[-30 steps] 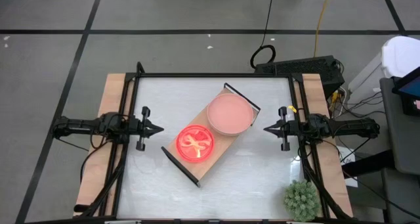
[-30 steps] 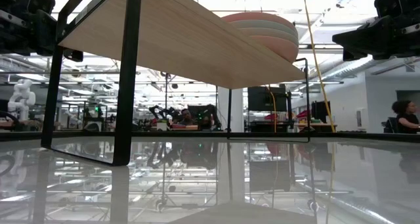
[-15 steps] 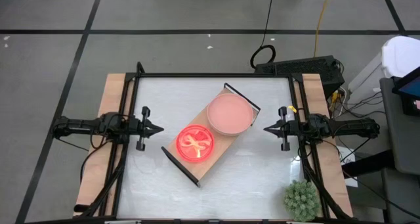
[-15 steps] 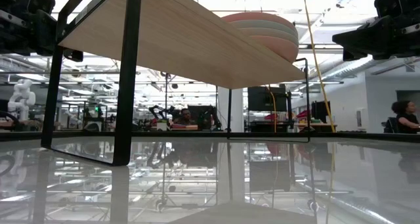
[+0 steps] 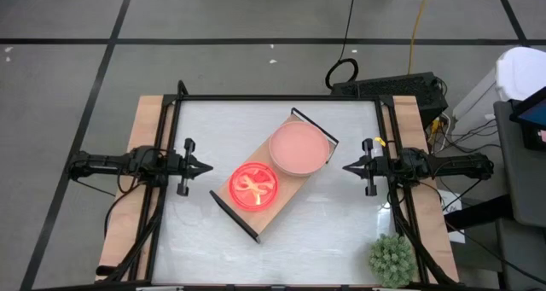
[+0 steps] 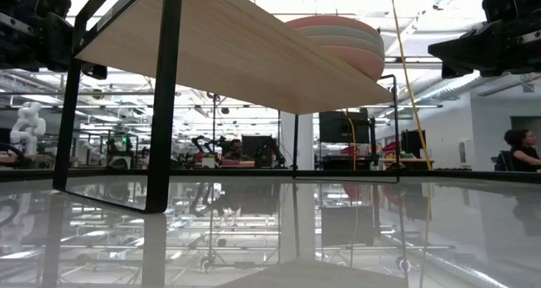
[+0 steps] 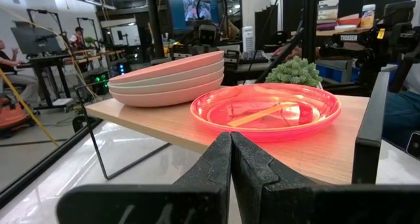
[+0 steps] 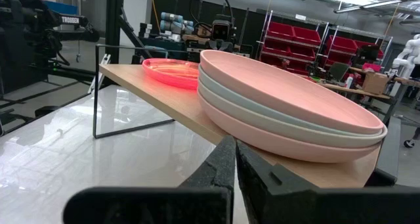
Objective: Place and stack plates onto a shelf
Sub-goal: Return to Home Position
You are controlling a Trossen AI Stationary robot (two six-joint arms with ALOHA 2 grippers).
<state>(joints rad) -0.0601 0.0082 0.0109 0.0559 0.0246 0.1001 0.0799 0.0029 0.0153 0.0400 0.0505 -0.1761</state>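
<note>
- Left end effector [image 5: 207, 167]: fingers pressed together with nothing held. It sits at the left edge of the surface [image 5: 333, 227], tip pointing at the shelf [image 5: 286, 189] and well apart from it.
- Right end effector [image 5: 345, 166]: likewise closed and empty. It sits at the right edge, mirroring the left, tip aimed at the other end of the shelf.
- Shelf: a light-wood board on black frame ends, set diagonally in the middle of the surface between your two arms.
- Stack of large plates [image 5: 299, 148]: the wrist views show four, dusty pink on top, two pale greyish ones in the middle and a pinkish one beneath. It rests on the shelf end nearer the right arm, rims roughly aligned.
- Small neon-pink plate [image 5: 253, 187]: translucent, on the shelf end nearer the left arm, just beside the large stack. An orange streak shows within it. You cannot tell whether a second plate lies under it.
- Step in hand, as judged: homing. Both arms look at or close to their rest pose, and every plate in view is on the shelf.
- To do it well: direct any leftover travel outward, away from the shelf and never across it, because the black frame ends stand nearest the tips. Do not spread the fingers. Check that both wrists end level and symmetric.
- Spiky green plant [image 5: 391, 258]: near the surface corner on the right arm's side, so mind that elbow.
</note>
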